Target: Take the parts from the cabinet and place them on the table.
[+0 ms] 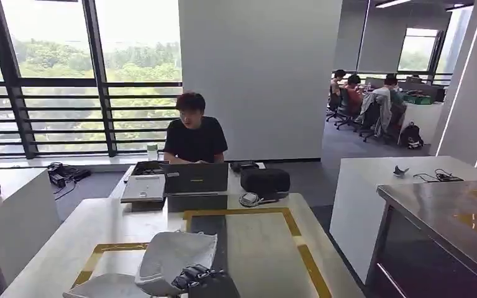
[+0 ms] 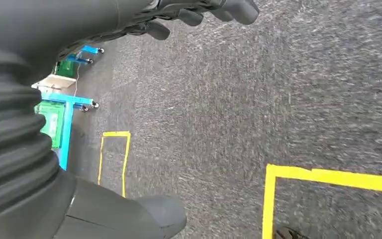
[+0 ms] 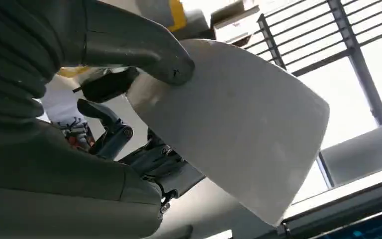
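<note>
Fingers and thumb clamping curved white plastic part, lower centre of head view, over marble bench, seemingly for placing; left hand hanging, fingers curled, holding nothing.

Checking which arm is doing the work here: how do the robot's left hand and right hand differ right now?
The right hand holds a white part, thumb pressed on its face; the left hand holds nothing. The right hand is raised over the white table; the left hand hangs over grey carpet marked with yellow tape. Both have grey ribbed covers and dark fingers.
</note>
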`<state>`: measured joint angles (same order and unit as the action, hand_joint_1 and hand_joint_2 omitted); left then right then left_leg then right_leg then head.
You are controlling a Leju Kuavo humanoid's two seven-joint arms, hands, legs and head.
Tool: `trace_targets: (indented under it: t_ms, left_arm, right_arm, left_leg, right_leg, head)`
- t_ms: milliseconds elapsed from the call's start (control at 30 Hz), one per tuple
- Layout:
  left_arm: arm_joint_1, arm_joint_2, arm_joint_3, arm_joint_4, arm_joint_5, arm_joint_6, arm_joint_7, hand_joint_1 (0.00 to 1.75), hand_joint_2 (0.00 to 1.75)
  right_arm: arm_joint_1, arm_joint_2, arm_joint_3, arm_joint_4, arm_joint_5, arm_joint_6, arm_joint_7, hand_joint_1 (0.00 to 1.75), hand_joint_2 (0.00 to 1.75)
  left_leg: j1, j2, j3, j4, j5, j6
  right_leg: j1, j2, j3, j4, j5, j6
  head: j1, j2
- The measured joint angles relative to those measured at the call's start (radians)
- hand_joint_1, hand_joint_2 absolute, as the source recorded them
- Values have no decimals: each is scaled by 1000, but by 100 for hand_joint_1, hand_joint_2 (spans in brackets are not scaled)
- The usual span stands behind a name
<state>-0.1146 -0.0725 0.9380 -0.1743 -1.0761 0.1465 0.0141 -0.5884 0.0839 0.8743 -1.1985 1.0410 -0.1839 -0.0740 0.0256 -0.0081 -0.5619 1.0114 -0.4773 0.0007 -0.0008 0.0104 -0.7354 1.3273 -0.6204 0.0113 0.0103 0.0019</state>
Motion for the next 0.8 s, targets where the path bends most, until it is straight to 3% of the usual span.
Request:
trace_targets:
  t_ms: [33, 67, 133, 167, 200, 233, 267, 300, 333, 367, 400, 467, 500, 533, 567, 633, 667, 700, 767, 800]
  left_arm:
    - [0, 0, 0, 0, 0, 0, 0, 0, 175]
    - [0, -2, 0, 0, 0, 0, -1, 0, 175]
    - [-2, -3, 0, 0, 0, 0, -2, 0, 175]
    - [-5, -4, 0, 0, 0, 0, -2, 0, 175]
    - [-8, -4, 0, 0, 0, -1, -2, 0, 175]
    - [-11, -4, 0, 0, -1, -4, -2, 0, 175]
    - [-11, -3, 0, 0, -2, -9, -2, 0, 175]
    - [-13, -3, 0, -1, -3, -11, -2, 0, 175]
    - [-14, -3, 1, -1, -4, -14, -2, 0, 175]
    - [-16, -5, 1, 0, -5, -16, -3, 0, 175]
    - [-17, -6, 1, 0, -7, -18, -3, 0, 175]
    - [-16, -5, 1, 0, -9, -18, -3, 0, 175]
    - [-14, -5, 1, 0, -9, -18, -2, 0, 175]
    - [-11, -5, 1, 0, -9, -18, -2, 0, 175]
    - [-10, -5, 1, 0, -10, -19, -2, 0, 175]
    - [-9, -5, 1, 0, -12, -23, 0, 0, 175]
    - [-6, -5, 1, 1, -13, -26, 4, 0, 175]
    - [-8, -5, 1, 2, -18, -33, 6, 0, 175]
    - [-8, -7, 1, 2, -29, -44, 18, 0, 175]
    - [-8, -8, 1, 3, -34, -55, 27, 0, 175]
  right_arm:
    - [-3, 2, -1, 13, -3, 0, -1, 175, 175]
    - [-7, 5, -2, 24, -7, 4, 0, 175, 175]
    - [-26, 13, -7, 66, -11, 12, 3, 175, 175]
    - [-44, 16, -10, 102, -16, 10, 0, 175, 175]
    - [-61, 24, -13, 138, -21, 9, 0, 175, 175]
    - [-75, 29, -21, 174, -28, 5, 3, 175, 175]
    - [-94, 39, -33, 221, -37, -4, 2, 175, 175]
    - [-116, 51, -44, 270, -43, -14, -2, 175, 175]
    - [-134, 59, -59, 317, -51, -28, -11, 175, 175]
    - [-159, 66, -72, 358, -53, -42, -23, 175, 175]
    - [-176, 74, -83, 403, -55, -52, -32, 175, 175]
    - [-188, 84, -98, 462, -57, -58, -42, 175, 175]
    - [-188, 88, -103, 485, -58, -59, -42, 175, 175]
    - [-188, 90, -105, 505, -58, -59, -41, 175, 175]
    - [-189, 92, -107, 520, -59, -59, -38, 175, 175]
    - [-196, 98, -117, 546, -56, -59, -17, 175, 175]
    - [-208, 101, -120, 571, -51, -57, -6, 175, 175]
    - [-218, 103, -122, 597, -47, -55, -2, 175, 175]
    - [-233, 101, -133, 641, -38, -54, -5, 175, 175]
    - [-243, 100, -135, 664, -32, -52, -6, 175, 175]
  left_leg:
    - [2, -1, 14, 0, -10, -3]
    - [4, -2, 31, 0, -21, -6]
    - [7, -2, 54, -1, -44, -14]
    - [4, -3, 71, 7, -54, -21]
    - [3, -5, 71, 3, -66, -30]
    - [4, -1, 72, -6, -75, -38]
    - [3, -1, 88, 10, -59, -49]
    - [6, 0, 99, 9, -60, -55]
    - [8, 2, 95, 25, -68, -56]
    - [7, 3, 74, 72, -78, -56]
    - [7, 3, 35, 136, -102, -58]
    - [5, 3, -63, 266, -164, -61]
    - [3, 3, -99, 295, -181, -58]
    - [2, 3, -113, 282, -172, -55]
    - [1, 3, -110, 234, -133, -54]
    - [2, 5, -81, 85, -6, -50]
    - [0, 8, -83, 20, 69, -44]
    - [-5, 9, -79, 20, 36, -35]
    - [-5, 6, -70, 21, 48, -20]
    - [-6, 4, -65, 23, 48, -15]
  right_leg:
    - [-3, -2, -6, -26, 15, 1]
    - [-5, -4, 7, -88, 61, 1]
    - [-6, -8, 57, -259, 203, -6]
    - [-1, -10, 60, -307, 228, -10]
    - [1, -10, 63, -296, 195, -12]
    - [4, -9, 73, -299, 197, -17]
    - [1, -7, 76, -309, 199, -25]
    - [2, -4, 98, -309, 195, -35]
    - [-1, -4, 114, -315, 198, -46]
    - [0, -8, 125, -314, 190, -54]
    - [3, -7, 132, -314, 184, -60]
    - [8, -6, 143, -314, 171, -64]
    - [10, -3, 153, -314, 161, -64]
    - [10, -1, 164, -314, 152, -64]
    - [10, 0, 178, -314, 141, -61]
    - [10, -1, 205, -313, 120, -56]
    - [13, -1, 214, -309, 109, -50]
    - [16, 2, 214, -308, 101, -44]
    - [15, 2, 221, -305, 98, -29]
    - [17, 1, 223, -308, 98, -28]
  head:
    - [1, 0]
    - [1, 0]
    - [2, 0]
    - [2, 0]
    - [1, 0]
    - [1, 0]
    - [0, 0]
    - [-1, 0]
    - [-2, 0]
    - [-4, -1]
    - [-5, -1]
    - [-6, 0]
    - [-6, 0]
    - [-6, 0]
    - [-6, 0]
    - [-7, 0]
    - [-8, 0]
    - [-8, 0]
    - [-4, 0]
    - [-5, 0]
